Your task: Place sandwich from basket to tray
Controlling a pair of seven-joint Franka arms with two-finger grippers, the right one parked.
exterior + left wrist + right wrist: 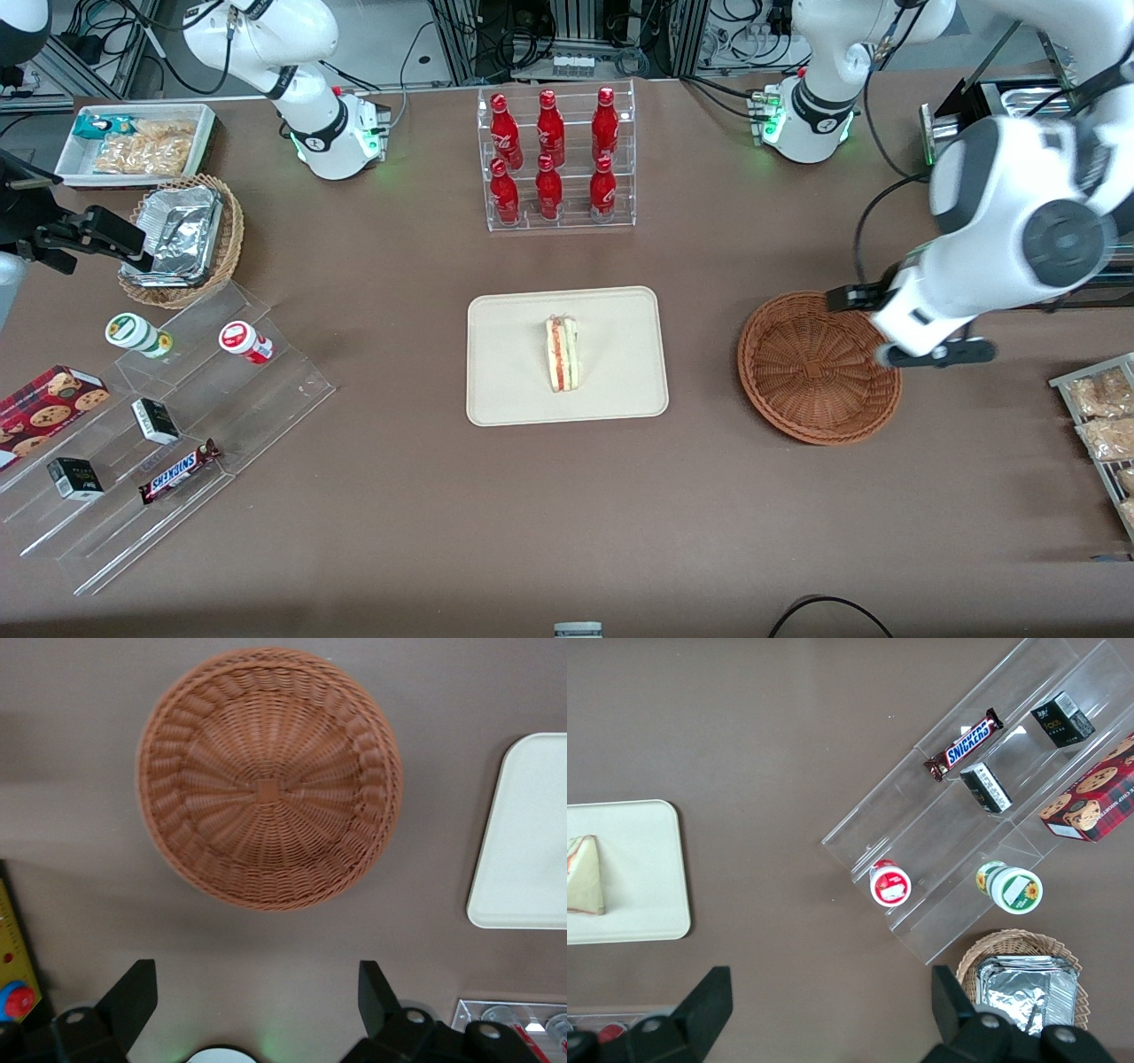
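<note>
The sandwich [562, 354], a pale wedge with red and green filling on its edge, lies on the cream tray [514, 372] in the middle of the table. It also shows on the tray [647, 868] as the sandwich [585, 875] in the right wrist view. The round reddish-brown wicker basket [815, 372] stands beside the tray, toward the working arm's end, and holds nothing. My left gripper [930, 354] hangs above the basket's rim on the side away from the tray. In the left wrist view the gripper [255, 974] is open and holds nothing, with the basket [266, 780] and a tray corner [532, 833] below.
A clear rack of red bottles [554, 159] stands farther from the front camera than the tray. Toward the parked arm's end are a stepped acrylic shelf [168, 425] with snacks, a tan basket with a foil container [182, 239] and a white bin [133, 142]. Bagged snacks [1103, 416] lie at the working arm's end.
</note>
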